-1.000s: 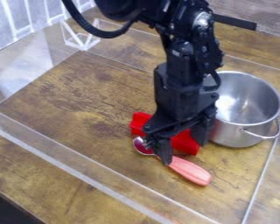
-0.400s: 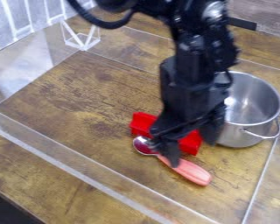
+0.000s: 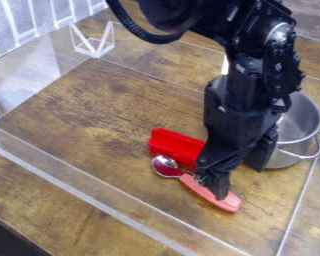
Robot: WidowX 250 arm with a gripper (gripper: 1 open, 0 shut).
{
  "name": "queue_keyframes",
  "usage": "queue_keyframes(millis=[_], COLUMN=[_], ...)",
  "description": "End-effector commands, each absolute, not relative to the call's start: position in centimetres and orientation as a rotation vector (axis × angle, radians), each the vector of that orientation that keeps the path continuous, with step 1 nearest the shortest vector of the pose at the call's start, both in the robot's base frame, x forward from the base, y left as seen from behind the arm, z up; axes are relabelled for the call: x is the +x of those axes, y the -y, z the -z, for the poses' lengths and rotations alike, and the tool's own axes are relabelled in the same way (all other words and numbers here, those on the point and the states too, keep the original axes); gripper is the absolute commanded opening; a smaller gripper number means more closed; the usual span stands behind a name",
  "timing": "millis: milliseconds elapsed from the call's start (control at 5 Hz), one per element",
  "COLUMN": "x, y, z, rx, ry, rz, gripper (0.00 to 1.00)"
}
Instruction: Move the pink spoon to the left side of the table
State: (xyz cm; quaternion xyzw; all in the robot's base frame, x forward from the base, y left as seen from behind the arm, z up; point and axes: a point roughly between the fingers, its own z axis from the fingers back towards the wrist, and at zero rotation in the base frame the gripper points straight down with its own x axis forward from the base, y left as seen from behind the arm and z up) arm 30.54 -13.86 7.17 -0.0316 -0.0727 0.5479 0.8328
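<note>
I am at the reaching step, lining up for a grasp: my end effector (image 3: 214, 183) is spread wide with nothing held, its fingertips low over the handle of the pink spoon (image 3: 196, 182). The spoon lies on the bench (image 3: 83, 125) in front of the red block (image 3: 178, 146), its silver bowl toward the left of the view and its handle slanting down to the right, with the metal pot (image 3: 303, 125) behind my wrist. I judge that I should settle one finger on each side of the handle, go down to the bench surface and only then close (the block sits close by, so a sloppy descent could nudge it). After that, I would lift and carry the spoon across to the left side, a part of the task not yet begun.
</note>
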Motion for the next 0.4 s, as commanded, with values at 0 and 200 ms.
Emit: queue_keyframes(millis=[0, 200], x=[30.9, 30.7], y=[13.9, 14.1], z=[-7.3, -6.1], rx=[-0.109, -0.108], ry=[0.171, 0.161], rz=[-1.116, -1.06], gripper=[1.0, 1.0])
